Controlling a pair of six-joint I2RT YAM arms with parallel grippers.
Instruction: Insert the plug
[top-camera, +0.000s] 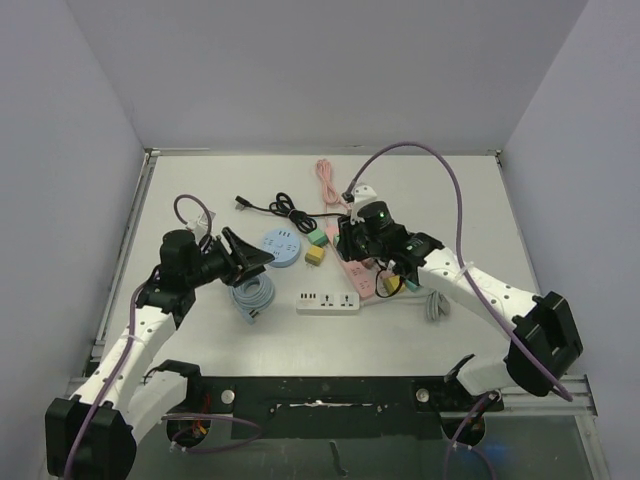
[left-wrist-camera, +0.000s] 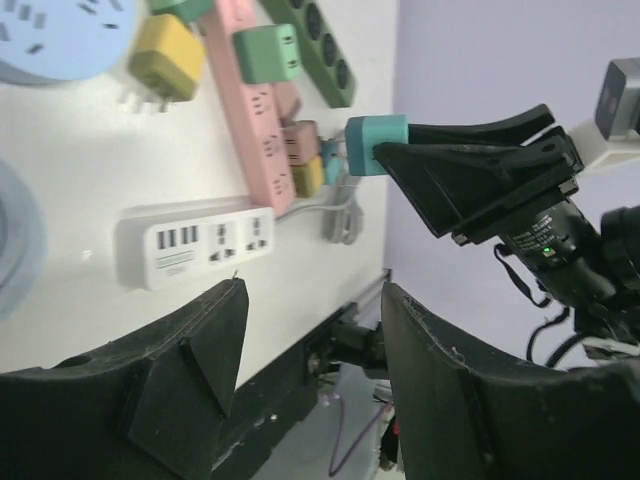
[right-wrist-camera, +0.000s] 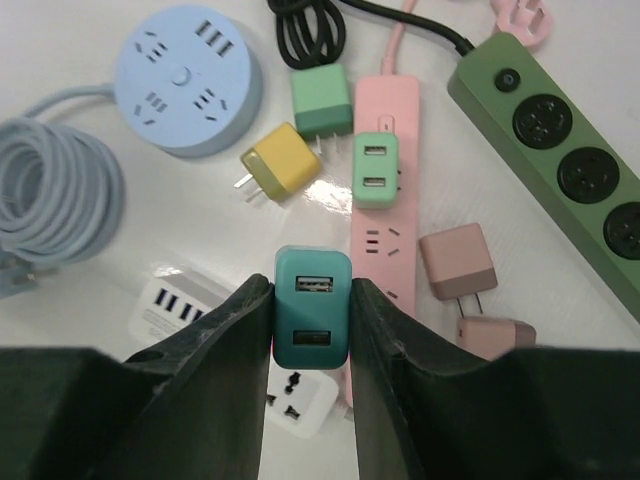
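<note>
Teal plug (right-wrist-camera: 312, 322), pinched in the right claw (right-wrist-camera: 311, 290), hangs over the pink power strip (top-camera: 328, 299), clear of it; I'd square its hidden prongs to a free socket there, then press straight down without tilting

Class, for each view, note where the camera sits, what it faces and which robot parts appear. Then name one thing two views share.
Top external: above and behind, looking down on the table; left arm and right arm show.
Left wrist: on the left arm, facing across the white power strip toward the right gripper; the open left gripper frames the bottom.
Right wrist: looking down on the pink power strip; its own fingers clamp the teal USB charger.
Shared: both wrist views show the teal USB charger.
</note>
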